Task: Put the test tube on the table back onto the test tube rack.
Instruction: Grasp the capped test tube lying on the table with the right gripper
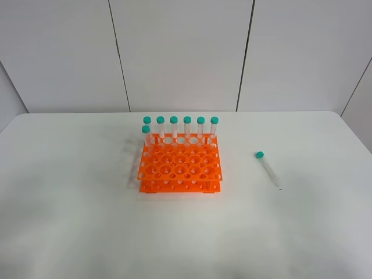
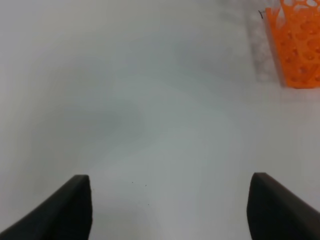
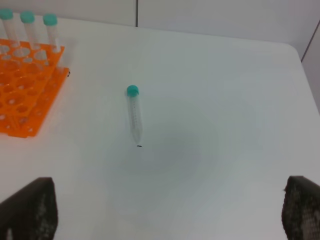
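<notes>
On the right side of the high cam pic, a bit below the middle, the test tube [image 1: 268, 170] lies flat on the table [image 1: 70, 197], all by itself. Its green cap [image 1: 259, 154] points to the back & a bit left. Its pointy tip points to the front & a bit right. Nothing touches it. It is well apart from the test tube rack [image 1: 180, 165], w/ bare white table btw them.

That orange rack sits near the middle of the pic, flat on the table, w/ rows of round holes. Seven other tubes [image 1: 187, 129] w/ green caps stand up in it: six in a line along the back row, & one more in the next row, at the left end.

White wall panels [image 1: 180, 52] fill the top of the pic, behind the table.

L claw [image 2: 170, 210] shows only in its own wrist cam. Its two dark fingers [image 2: 70, 210] are spread far apart, w/ just white table btw them, so it has hold of nothing. A corner of the rack is in that pic too, away from the claw.

R claw [image 3: 170, 215] is spread wide too, dark fingers [image 3: 30, 212] far apart, w/ nothing in its grip. Its cam sees the lying tube out ahead, not touching the claw, & the rack off to one side w/ three capped tubes
</notes>
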You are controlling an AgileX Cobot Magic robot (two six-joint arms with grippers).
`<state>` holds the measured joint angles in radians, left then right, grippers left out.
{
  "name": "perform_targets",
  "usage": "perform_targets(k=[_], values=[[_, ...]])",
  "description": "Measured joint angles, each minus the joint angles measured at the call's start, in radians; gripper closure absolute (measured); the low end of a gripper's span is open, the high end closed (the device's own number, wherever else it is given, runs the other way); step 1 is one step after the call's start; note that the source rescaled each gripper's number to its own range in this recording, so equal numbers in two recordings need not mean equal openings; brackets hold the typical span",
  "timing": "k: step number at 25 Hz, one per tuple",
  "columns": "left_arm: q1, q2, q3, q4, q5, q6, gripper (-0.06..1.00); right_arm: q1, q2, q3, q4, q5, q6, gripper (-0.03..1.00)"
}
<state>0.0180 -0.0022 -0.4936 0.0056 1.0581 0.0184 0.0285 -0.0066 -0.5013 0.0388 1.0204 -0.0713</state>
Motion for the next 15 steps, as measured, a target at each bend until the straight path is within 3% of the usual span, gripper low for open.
perform_targets(k=[15], values=[[0.000, 0.000, 0.000, 0.000, 0.000, 0.000, -0.06, 0.000, 0.031, -0.027, 0.000, -0.004, 0.000, -0.03]])
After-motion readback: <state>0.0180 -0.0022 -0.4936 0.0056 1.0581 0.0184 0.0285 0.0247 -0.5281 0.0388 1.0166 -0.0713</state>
